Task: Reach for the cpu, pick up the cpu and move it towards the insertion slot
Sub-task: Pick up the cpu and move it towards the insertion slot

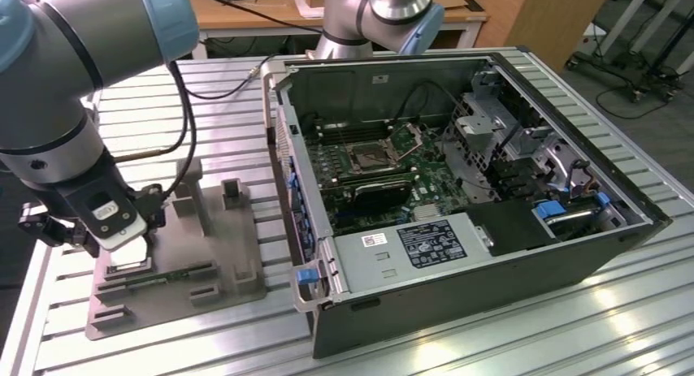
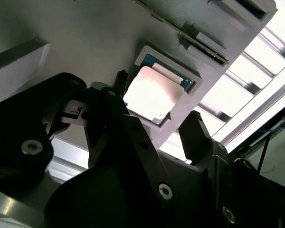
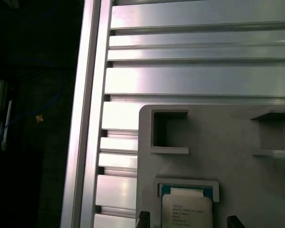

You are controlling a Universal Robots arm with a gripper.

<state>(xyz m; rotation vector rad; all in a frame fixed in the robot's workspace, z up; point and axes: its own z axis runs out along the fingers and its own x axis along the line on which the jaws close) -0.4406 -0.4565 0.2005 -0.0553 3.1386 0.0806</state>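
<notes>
One arm (image 1: 65, 108) reaches down over the grey tray (image 1: 227, 238), which lies on the slatted metal desk (image 1: 521, 335) at the exterior view's left, just beside the open computer case (image 1: 477, 254). Its tool (image 2: 156, 99) hangs low above the near left part of the tray, with its jaws spread apart and grasping nothing.

In both wrist views the cpu (image 2: 152, 92) lies flat in a square recess of the tray. Its silvery top faces up, and a strip of green rim shows along one edge. The two dark fingers (image 2: 195, 130) stand one on each side of the chip. In the first wrist view a gap shows between each tip and the chip's edge, so the cpu is straddled but not gripped.

A long thin green memory stick (image 1: 174, 274) lies along the tray, near the tool and to its right in the exterior view. The insertion slot (image 1: 369, 155) sits well apart from the cpu, on the green board inside the case toward the exterior view's right. Its silver frame surrounds a dark centre, and its hinged bracket (image 1: 415, 135) stands tilted up on the far right side. A black cable (image 1: 187, 124) runs down beside the arm toward the tool.
</notes>
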